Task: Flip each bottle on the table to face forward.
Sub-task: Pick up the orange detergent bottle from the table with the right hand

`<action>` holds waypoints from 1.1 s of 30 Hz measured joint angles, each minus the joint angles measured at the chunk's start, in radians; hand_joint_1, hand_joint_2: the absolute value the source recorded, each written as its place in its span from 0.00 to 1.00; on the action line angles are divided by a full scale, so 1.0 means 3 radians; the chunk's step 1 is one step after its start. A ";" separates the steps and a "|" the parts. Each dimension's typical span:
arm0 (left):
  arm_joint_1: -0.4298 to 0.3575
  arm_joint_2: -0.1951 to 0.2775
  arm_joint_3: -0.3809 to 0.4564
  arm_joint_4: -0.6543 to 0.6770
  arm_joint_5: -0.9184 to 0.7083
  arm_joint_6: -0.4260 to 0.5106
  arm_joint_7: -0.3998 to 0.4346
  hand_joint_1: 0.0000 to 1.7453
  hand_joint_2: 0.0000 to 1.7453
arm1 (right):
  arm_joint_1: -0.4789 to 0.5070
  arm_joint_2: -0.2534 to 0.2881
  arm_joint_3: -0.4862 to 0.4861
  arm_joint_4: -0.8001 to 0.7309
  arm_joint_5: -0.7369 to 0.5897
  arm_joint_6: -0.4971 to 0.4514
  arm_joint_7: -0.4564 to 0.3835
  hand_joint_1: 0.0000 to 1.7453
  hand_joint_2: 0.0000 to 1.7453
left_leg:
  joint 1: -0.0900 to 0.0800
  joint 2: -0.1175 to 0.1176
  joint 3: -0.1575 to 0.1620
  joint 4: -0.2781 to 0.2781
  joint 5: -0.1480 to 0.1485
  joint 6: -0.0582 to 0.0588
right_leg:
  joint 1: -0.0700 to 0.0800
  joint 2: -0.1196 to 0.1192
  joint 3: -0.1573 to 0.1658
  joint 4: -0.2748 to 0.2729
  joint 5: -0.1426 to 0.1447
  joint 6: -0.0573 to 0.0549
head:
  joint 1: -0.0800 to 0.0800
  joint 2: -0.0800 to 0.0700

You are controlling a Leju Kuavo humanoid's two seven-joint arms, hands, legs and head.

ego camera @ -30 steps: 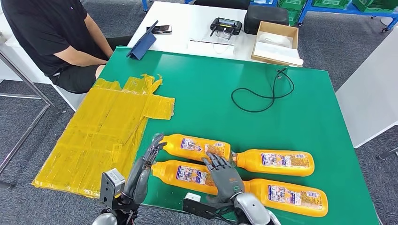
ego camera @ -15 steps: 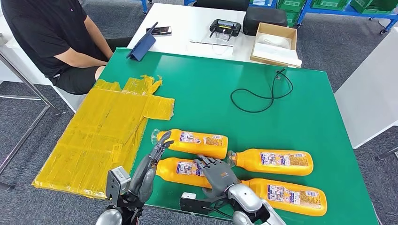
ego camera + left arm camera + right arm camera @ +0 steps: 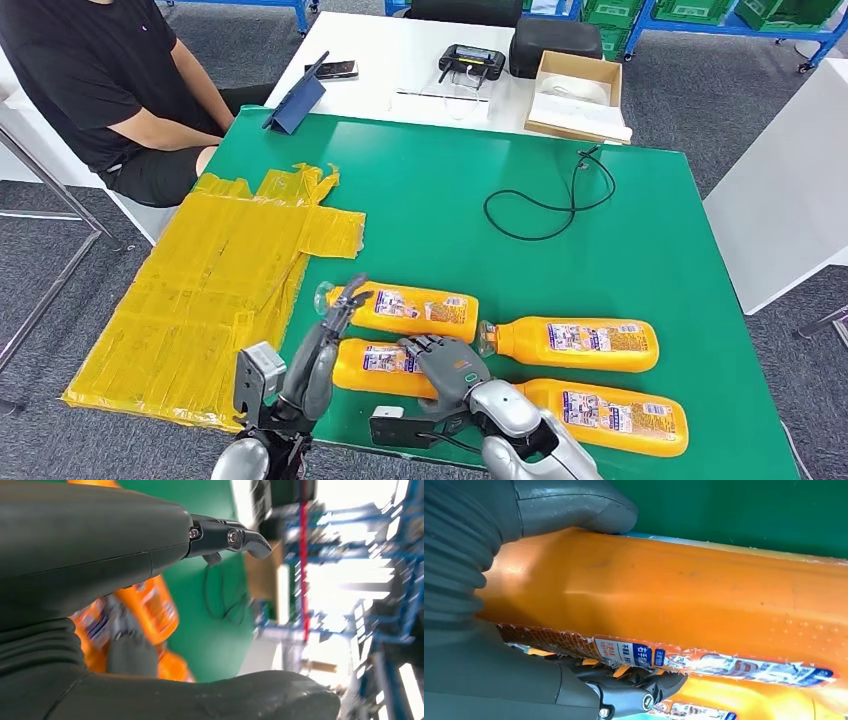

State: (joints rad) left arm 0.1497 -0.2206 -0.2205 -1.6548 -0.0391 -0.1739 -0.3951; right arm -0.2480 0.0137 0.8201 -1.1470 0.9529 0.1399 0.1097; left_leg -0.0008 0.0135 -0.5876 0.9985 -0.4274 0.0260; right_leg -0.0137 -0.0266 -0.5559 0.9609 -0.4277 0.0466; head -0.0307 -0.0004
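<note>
— Bottles, where are they?
— I see four orange bottles [image 3: 497, 356] lying flat near the counter [image 3: 450, 190]'s front edge.
— Your hands?
— My right hand [image 3: 447, 365] wraps the front-left bottle [image 3: 380, 366]. My left hand [image 3: 318, 352] is spread, raised well above the table.

Green table [image 3: 640, 260] w/ four orange bottles [image 3: 570, 343] lying flat, black cable [image 3: 545, 205], yellow tape sheet [image 3: 220, 290].

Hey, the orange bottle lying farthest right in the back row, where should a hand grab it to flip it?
Grip the far right bottle around its wide labelled body, probably from above. It lies flat on the green table, neck pointing left, with nothing against its far side.
</note>
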 joint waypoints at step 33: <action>0.0308 -0.0104 0.0638 -0.0512 0.0736 0.0761 0.0240 0.00 1.00 | 0.1270 -0.0092 -0.0379 -0.1268 -0.1606 -0.1183 -0.0765 1.00 1.00 | 0.0001 -0.0015 -0.0036 0.0001 -0.0001 0.0000 | 0.0001 -0.0005 0.0009 0.0001 -0.0006 -0.0006 | 0.0000 0.0000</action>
State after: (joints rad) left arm 0.2420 -0.2518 -0.0292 -1.8085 0.1818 0.0545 -0.3230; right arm 0.1330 -0.0137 0.7065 -1.5273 0.4711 -0.2151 -0.1198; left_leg -0.0005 0.0091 -0.5984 0.9987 -0.4276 0.0259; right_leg -0.0134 -0.0281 -0.5532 0.9613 -0.4295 0.0447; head -0.0307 -0.0004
